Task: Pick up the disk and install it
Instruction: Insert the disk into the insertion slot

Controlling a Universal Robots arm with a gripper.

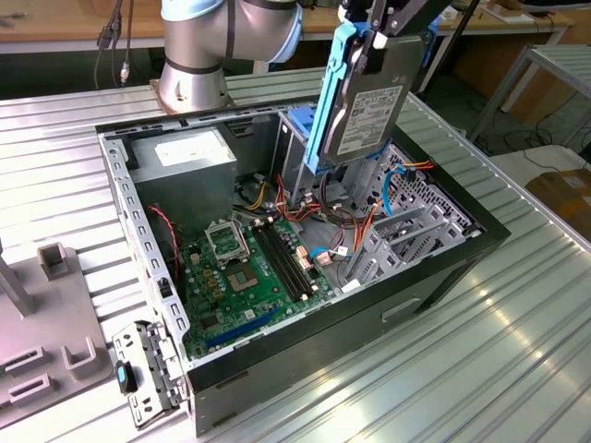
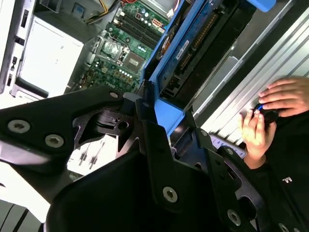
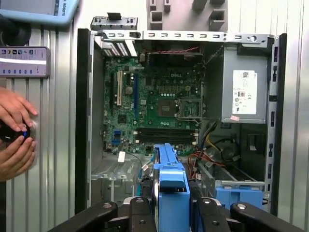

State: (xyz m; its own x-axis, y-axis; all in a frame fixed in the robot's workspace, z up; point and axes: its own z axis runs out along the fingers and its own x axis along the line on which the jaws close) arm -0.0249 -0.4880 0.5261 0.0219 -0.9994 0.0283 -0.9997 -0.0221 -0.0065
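The flat grey metal disk with a white label and bright blue plastic rails [image 1: 369, 92] hangs on edge above the open black computer case [image 1: 443, 268]. It touches nothing inside and sits over the bare-metal drive cage [image 1: 406, 217] at the end of the case on the exterior view's right. The hand [image 1: 369, 44] is clamped on the disk's upper end. In the first wrist view the blue rail runs straight out between the black fingers [image 3: 137, 212].

To seat it cleanly, the rails need to be square to the cage guides before the disk goes down. The descent should be slow, and the lower edge must stay off the loose orange and red cables [image 1: 365, 221] beside the cage. The bay mouth is largely hidden under the disk, so its alignment is probably not yet final.

The arm rises from its silver base [image 1: 189, 74] at the far side of the ribbed metal bench [image 1: 480, 369]. The wrist is high over the case and the hand points down. The disk is slightly tilted, with its lower end leaning toward the green motherboard [image 1: 268, 268].
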